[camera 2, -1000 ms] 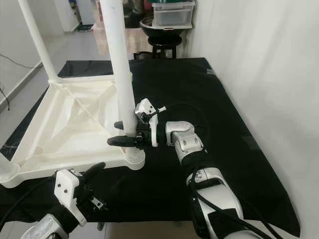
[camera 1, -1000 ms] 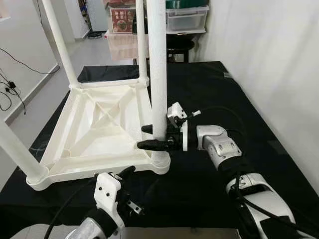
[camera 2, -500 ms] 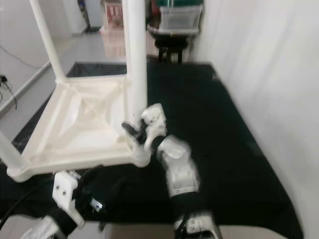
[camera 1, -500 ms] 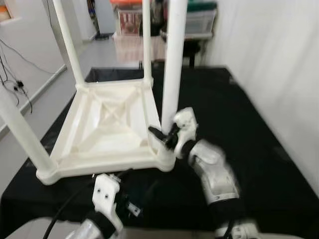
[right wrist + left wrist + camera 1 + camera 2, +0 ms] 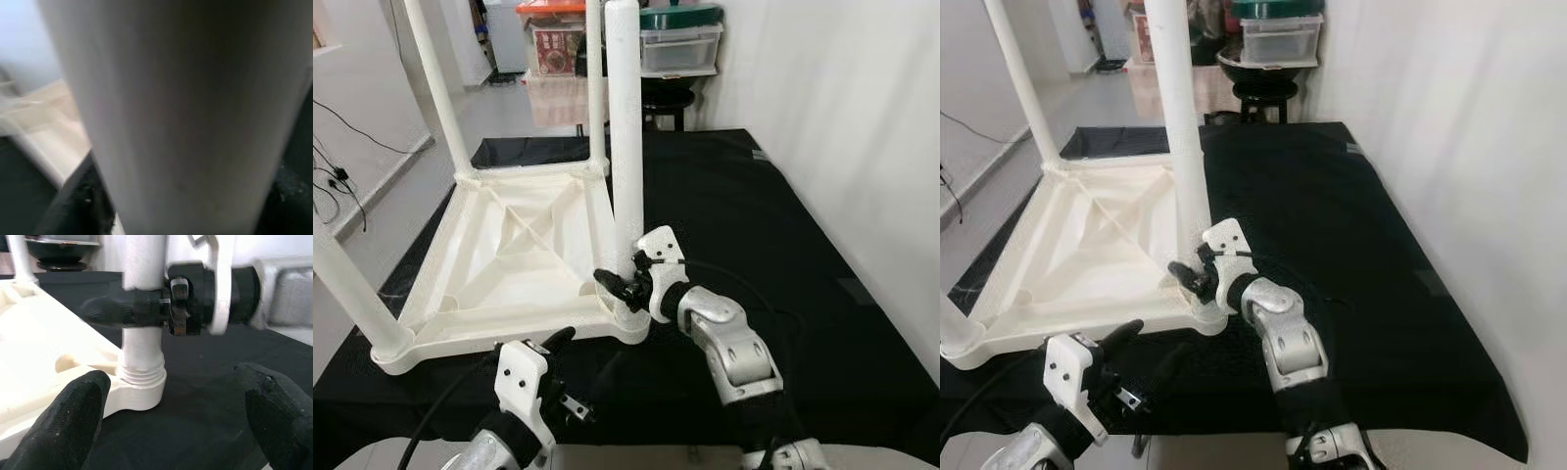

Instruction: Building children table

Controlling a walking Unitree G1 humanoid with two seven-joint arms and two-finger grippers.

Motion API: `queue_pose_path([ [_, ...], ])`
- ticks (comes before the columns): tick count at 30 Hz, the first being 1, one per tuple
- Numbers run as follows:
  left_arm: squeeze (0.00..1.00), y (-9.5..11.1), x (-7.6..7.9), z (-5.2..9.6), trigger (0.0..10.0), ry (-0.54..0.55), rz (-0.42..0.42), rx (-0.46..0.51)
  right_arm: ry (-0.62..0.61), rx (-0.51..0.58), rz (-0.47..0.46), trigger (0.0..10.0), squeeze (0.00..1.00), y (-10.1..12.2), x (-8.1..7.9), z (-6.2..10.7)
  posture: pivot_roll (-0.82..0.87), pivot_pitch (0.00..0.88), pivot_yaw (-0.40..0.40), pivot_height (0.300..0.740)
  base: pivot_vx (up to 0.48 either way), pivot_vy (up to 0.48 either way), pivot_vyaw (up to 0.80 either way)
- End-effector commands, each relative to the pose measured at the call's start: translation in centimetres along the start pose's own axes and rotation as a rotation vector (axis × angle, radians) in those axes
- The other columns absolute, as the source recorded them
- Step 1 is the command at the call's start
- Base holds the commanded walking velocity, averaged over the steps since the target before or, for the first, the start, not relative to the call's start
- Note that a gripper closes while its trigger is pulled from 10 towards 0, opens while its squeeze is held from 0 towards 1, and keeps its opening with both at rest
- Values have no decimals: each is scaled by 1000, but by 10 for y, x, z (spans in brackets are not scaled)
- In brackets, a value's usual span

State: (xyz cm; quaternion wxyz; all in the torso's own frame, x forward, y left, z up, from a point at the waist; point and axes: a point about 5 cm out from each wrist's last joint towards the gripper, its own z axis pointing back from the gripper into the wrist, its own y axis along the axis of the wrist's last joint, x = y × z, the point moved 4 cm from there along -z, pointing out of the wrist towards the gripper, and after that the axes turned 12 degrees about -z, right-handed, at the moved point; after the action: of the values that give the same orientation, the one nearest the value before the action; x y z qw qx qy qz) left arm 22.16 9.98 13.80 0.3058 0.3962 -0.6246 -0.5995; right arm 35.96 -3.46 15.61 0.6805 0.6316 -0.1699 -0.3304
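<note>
Eye views: right gripper [image 5: 619,284] is clamped low on the near leg [image 5: 626,147], just above its socket in the upturned table [image 5: 509,264]. Best to keep turning it straight until snug. The arm has rolled since a second ago.

Left wrist view: left gripper [image 5: 176,416] waits below the socket, fingers [image 5: 73,416] wide apart.

Right wrist view: leg fills the grip.
</note>
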Motion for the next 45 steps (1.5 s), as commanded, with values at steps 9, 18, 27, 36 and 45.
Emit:
queue_pose_path([
  [9, 0, -5, 2, -1, 10000, -9, -2, -15, 445, -42, 87, 10000, 0, 25, 0, 0, -3, 1, -23, 740, 0, 0, 0],
  [18, 0, -6, 2, 0, 10000, -7, -3, -21, 521, -82, 41, 0, 0, 25, 2, -4, 7, 6, -22, 740, 0, 0, 0],
  [27, 0, -4, 3, 1, 10000, -5, 0, -16, 421, -66, 58, 0, 0, 15, 20, 3, -6, 32, -20, 740, 0, 0, 0],
  [36, 0, -1, 1, 5, 10000, -4, 0, -15, -232, -16, 10, 0, 0, -28, 13, 4, -47, 51, 1, 740, 0, 0, 0],
  [45, 0, -1, 0, 3, 10000, 1, 2, -12, -167, -19, 39, 10000, 0, -25, 2, -11, -22, 44, -20, 740, 0, 0, 0],
])
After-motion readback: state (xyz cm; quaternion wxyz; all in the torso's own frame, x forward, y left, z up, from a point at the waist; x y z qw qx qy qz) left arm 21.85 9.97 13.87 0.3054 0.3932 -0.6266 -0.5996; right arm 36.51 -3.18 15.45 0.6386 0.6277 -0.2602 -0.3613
